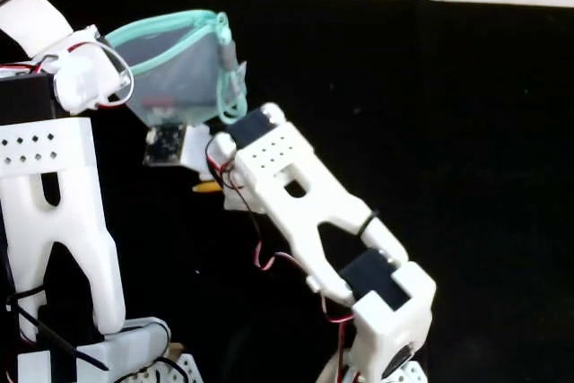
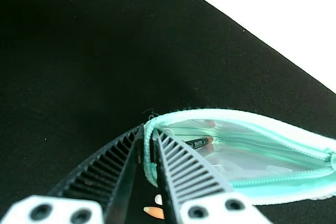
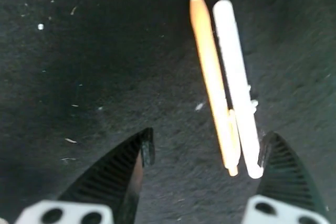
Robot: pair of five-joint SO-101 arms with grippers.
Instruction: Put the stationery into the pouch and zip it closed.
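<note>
Pencil (image 3: pixel 210 72), pen (image 3: pixel 233 72) parallel (adjacent), ends near right tool (image 3: pixel 209 137)

Open teal pouch (image 2: pixel 252 153); pen (image 3: pixel 236 82) beside pencil (image 3: pixel 210 72)

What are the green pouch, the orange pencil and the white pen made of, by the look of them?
Pouch: likely soft clear plastic, glossy and see-through, edged with mint fabric zip tape. Orange pencil: probably painted wood, given its paler pointed tip. White pen: seemingly smooth hard plastic, evenly white with a small clip-like nub.
</note>
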